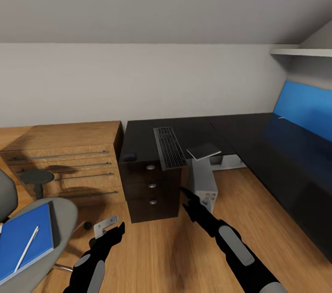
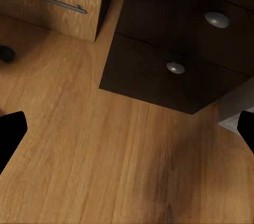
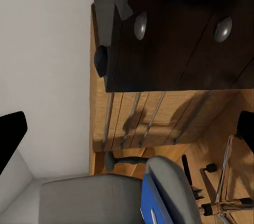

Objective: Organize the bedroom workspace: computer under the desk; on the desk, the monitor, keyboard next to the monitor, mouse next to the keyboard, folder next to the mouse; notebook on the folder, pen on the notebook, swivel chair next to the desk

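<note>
Your left claw [image 1: 121, 228] and right claw [image 1: 184, 197] both hang spread apart and empty before the desk [image 1: 143, 138], whose top carries the keyboard [image 1: 169, 147] and mouse [image 1: 130, 157]

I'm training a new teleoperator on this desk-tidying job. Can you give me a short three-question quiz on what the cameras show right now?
1. True or false: the keyboard lies on the desk.
2. Multiple choice: what rests on the folder on the chair? A) the mouse B) the pen C) the keyboard
3. Fill in: both the left gripper and the right gripper are ____ and hold nothing.

Key
1. True; one end juts past the front edge above the drawers.
2. B; the pen lies on it, while the mouse sits on the desk corner.
3. Open.
</note>
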